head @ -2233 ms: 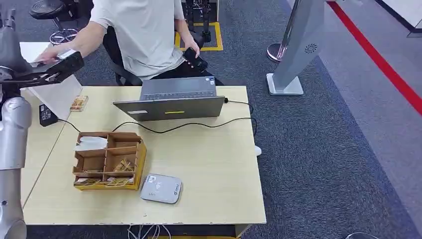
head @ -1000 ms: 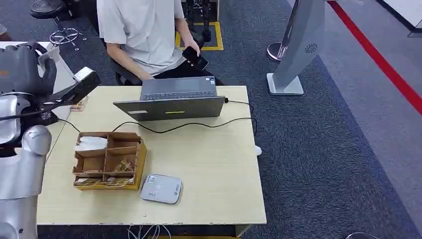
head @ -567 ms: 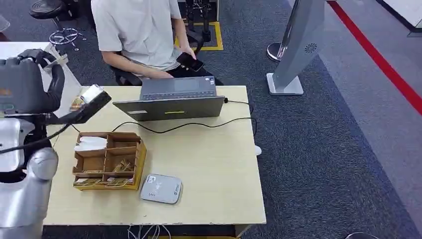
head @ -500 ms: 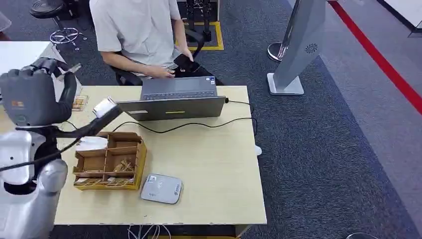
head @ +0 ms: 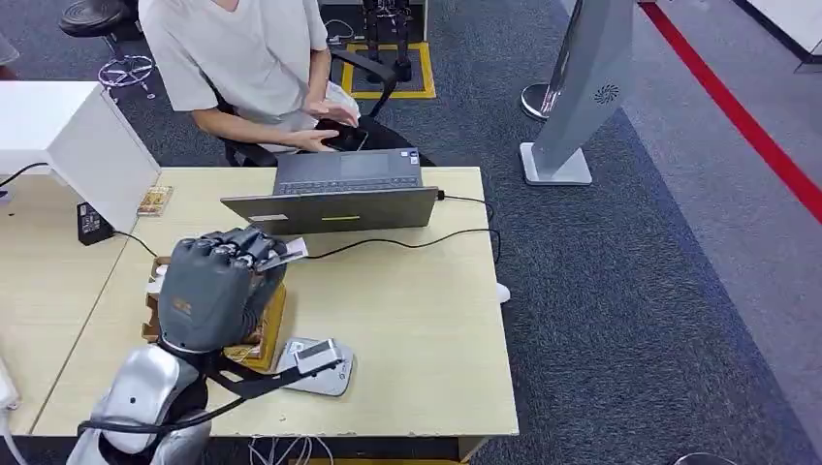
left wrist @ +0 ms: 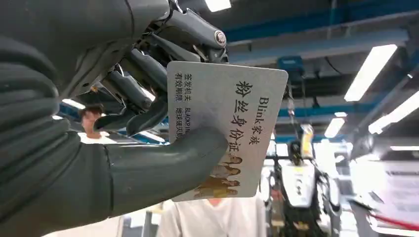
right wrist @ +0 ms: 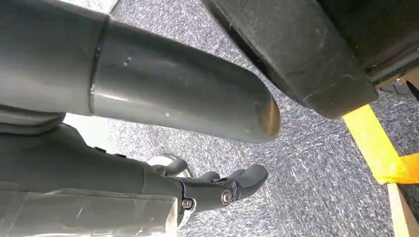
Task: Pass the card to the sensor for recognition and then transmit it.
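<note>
- Card [head: 283,256]: in the head view it sits left of centre in the frame, a pale edge poking out from the left hand [head: 215,286], which pinches it above the wooden organizer box [head: 268,325] on the light wooden table [head: 417,329].
- Head view, lower centre: the grey sensor pad [head: 320,366] lies flat on the table just right of the box, partly crossed by the dark bracket at the wrist.
- Head view, upper centre: an open laptop [head: 334,194] stands at the table's far edge with a black cable [head: 407,242] trailing across the top; a person in a light shirt [head: 237,53] sits behind it with hands near a phone.
- Left wrist view: the card [left wrist: 225,131], white with printed characters and a small picture, fills the centre, clamped between the thick thumb [left wrist: 163,168] on its face and the darker fingers [left wrist: 143,84] behind.
- Right wrist view: the right hand [right wrist: 217,190] hangs over grey carpet in the lower centre, fingers curled inward, holding nothing.
</note>
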{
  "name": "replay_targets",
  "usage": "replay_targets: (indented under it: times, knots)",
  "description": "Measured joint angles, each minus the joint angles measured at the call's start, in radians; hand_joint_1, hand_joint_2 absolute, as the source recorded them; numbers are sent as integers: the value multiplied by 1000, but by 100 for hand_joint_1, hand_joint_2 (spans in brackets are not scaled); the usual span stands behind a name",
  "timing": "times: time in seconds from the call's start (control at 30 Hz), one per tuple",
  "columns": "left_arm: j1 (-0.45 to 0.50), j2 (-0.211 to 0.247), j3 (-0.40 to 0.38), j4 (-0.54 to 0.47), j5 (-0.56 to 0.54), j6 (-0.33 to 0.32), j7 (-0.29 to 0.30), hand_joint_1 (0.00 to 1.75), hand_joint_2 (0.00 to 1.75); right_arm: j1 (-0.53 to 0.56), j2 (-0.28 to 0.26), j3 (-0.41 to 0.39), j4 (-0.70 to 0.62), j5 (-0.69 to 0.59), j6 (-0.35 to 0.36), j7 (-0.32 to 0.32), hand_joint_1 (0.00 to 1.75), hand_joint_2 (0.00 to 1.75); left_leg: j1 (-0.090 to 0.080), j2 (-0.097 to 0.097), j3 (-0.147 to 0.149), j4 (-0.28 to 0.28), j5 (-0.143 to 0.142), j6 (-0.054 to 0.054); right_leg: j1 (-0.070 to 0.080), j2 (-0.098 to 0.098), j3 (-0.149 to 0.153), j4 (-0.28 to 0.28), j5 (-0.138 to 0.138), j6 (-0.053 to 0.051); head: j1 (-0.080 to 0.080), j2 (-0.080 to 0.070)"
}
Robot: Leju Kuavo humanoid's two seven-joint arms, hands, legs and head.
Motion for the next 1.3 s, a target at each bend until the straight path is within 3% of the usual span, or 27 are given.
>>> replay_targets:
  times: [0.27, 0.37, 0.47, 0.63, 0.9, 1.17, 1.3]
  knots:
    - [14, -14, -33, 91, 21, -128, 18, 175, 175, 0, 4, -2, 0, 5, -1, 9, 0, 0, 0, 0, 0, 0, 0, 0, 0, 0, 0, 0, 0, 0, 0, 0]
    - [16, -15, -33, 119, 21, -146, 24, 175, 175, 0, 4, -2, 0, 5, -1, 9, 0, 0, 0, 0, 0, 0, 0, 0, 0, 0, 0, 0, 0, 0, 0, 0]
    - [15, -18, -36, 149, 21, -228, 58, 175, 175, 0, 4, -3, 0, 6, -1, 11, 0, 0, 0, 0, 0, 0, 0, 0, 0, 0, 0, 0, 0, 0, 0, 0]
    - [10, -17, -48, 201, 34, -308, 95, 175, 175, 0, 4, -6, 0, 20, -1, 14, 0, 0, 0, 0, 0, 0, 0, 0, 0, 0, 0, 0, 0, 0, 0, 0]
    - [-1, 3, -60, 229, 78, -385, 106, 175, 175, 1, 4, -8, 1, 22, -1, 16, 0, 0, 0, 0, 0, 0, 0, 0, 0, 0, 0, 0, 0, 0, 0, 0]
    - [-9, 18, -76, 233, 86, -395, 111, 175, 175, 0, 4, -10, 1, 22, -1, 17, 0, 0, 0, 0, 0, 0, 0, 0, 0, 0, 0, 0, 0, 0, 0, 0]
    - [-17, 29, -84, 234, 109, -437, 114, 175, 175, 0, 4, -14, 1, 23, 0, 17, 0, 0, 0, 0, 0, 0, 0, 0, 0, 0, 0, 0, 0, 0, 0, 0]
